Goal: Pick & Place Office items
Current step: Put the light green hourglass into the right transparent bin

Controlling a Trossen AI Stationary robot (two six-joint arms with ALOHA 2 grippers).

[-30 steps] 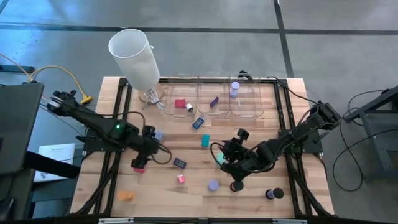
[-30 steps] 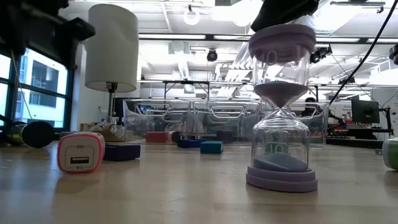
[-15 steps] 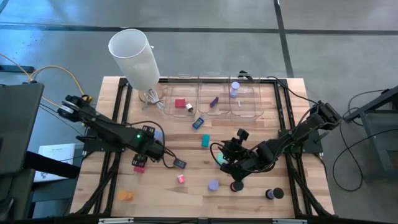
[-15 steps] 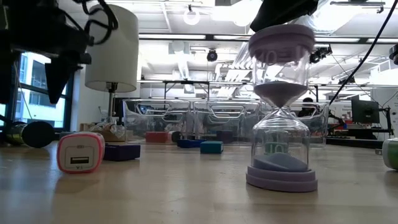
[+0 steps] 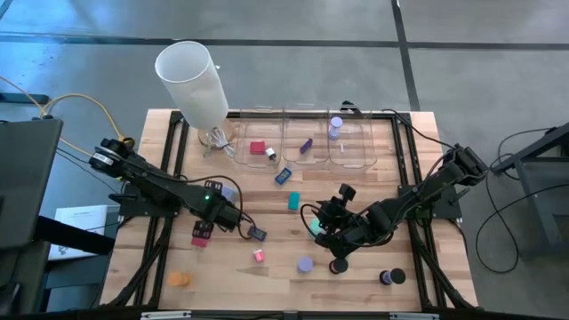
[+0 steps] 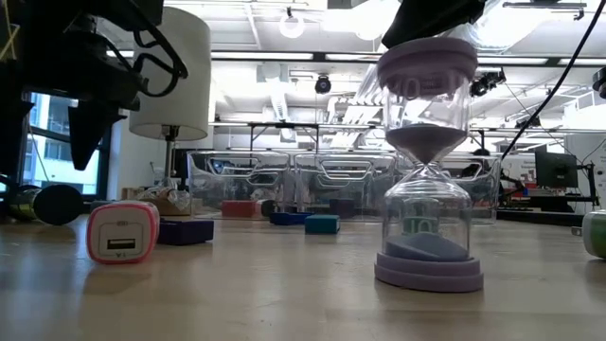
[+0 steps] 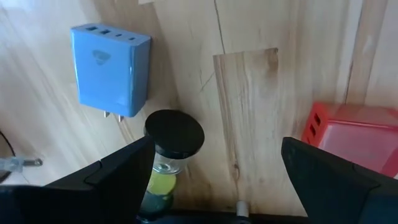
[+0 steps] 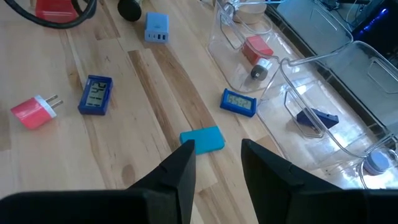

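Lying between spread left fingers [image 7: 134, 171]: black-capped disc [image 7: 175, 134].

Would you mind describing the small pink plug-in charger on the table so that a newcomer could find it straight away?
Start from the row of clear bins along the table's far edge and come toward the near edge, past the dark blue flat rectangle. Just nearer than that lies the pink charger, alone on bare wood. It is the only small pink block with two metal prongs; the red block to its left is larger.
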